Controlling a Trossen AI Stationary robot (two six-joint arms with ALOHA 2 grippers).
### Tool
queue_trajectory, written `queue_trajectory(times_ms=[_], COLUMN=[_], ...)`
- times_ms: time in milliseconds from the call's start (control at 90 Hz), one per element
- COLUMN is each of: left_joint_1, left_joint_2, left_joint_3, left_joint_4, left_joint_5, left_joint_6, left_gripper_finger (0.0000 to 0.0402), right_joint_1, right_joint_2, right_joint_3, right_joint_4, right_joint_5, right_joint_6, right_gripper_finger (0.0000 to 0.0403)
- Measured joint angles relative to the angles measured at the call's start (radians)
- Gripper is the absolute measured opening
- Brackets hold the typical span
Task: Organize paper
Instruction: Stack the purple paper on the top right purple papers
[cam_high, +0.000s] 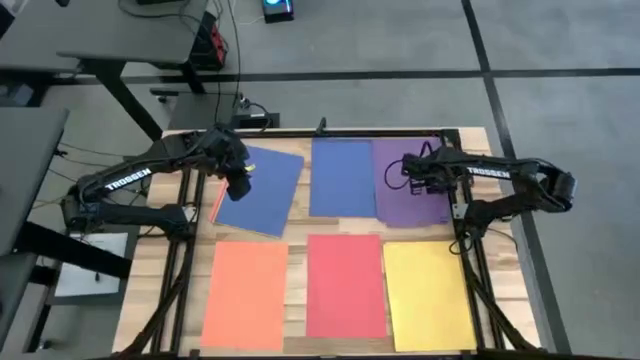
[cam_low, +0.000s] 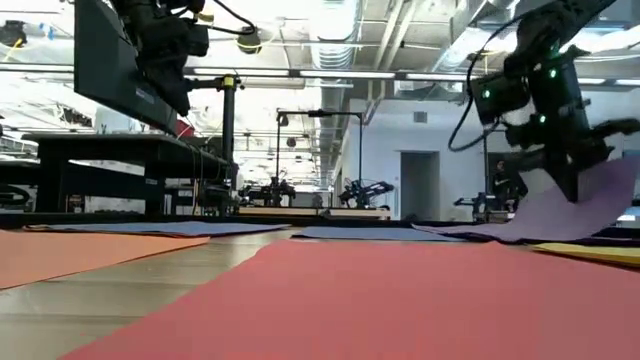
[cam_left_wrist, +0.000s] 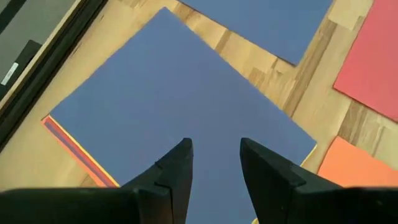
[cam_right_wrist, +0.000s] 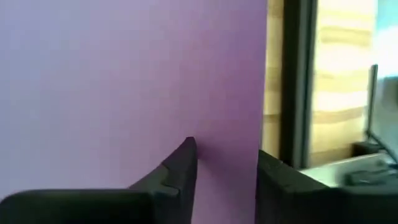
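Loose paper sheets lie flat on the wooden table: orange, red and yellow along the near side, and a blue one at the far middle. At the far left sits a skewed stack with a blue sheet on top and orange and yellow edges showing beneath. My left gripper hovers open above this stack. My right gripper, fingers apart, is at the purple sheet at the far right, whose right part curls up off the table. My right gripper stands with its fingers apart at the raised right part of the purple sheet. That part bends upward while the sheet's left part lies on the table. Whether a finger bears the sheet, I cannot tell.
A black rail runs along the table's edge close to the right gripper. Bare wood strips separate most of the sheets. Desks and cables stand beyond the far left corner.
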Motion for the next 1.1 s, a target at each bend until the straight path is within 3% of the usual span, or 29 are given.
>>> queue_trajectory(times_ms=[200, 356, 756, 1100], left_joint_1=[0.0, 0.0, 0.0, 0.0], left_joint_2=[0.0, 0.0, 0.0, 0.0], left_joint_3=[0.0, 0.0, 0.0, 0.0], left_joint_4=[-0.018, -0.024, -0.039, -0.053], left_joint_5=[0.0, 0.0, 0.0, 0.057], left_joint_6=[-0.01, -0.013, -0.022, -0.043], left_gripper_finger=[0.0118, 0.0118, 0.0118, 0.0118], right_joint_1=[0.002, -0.017, -0.116, -0.115], right_joint_2=[-0.063, -0.063, -0.063, -0.064], right_joint_3=[0.017, 0.017, 0.031, 0.135], right_joint_4=[0.054, 0.118, 0.1, 0.047], right_joint_5=[0.018, -0.078, -0.136, -0.133], right_joint_6=[-0.019, -0.062, -0.147, -0.21], right_gripper_finger=[0.0105, 0.0109, 0.0213, 0.0231])
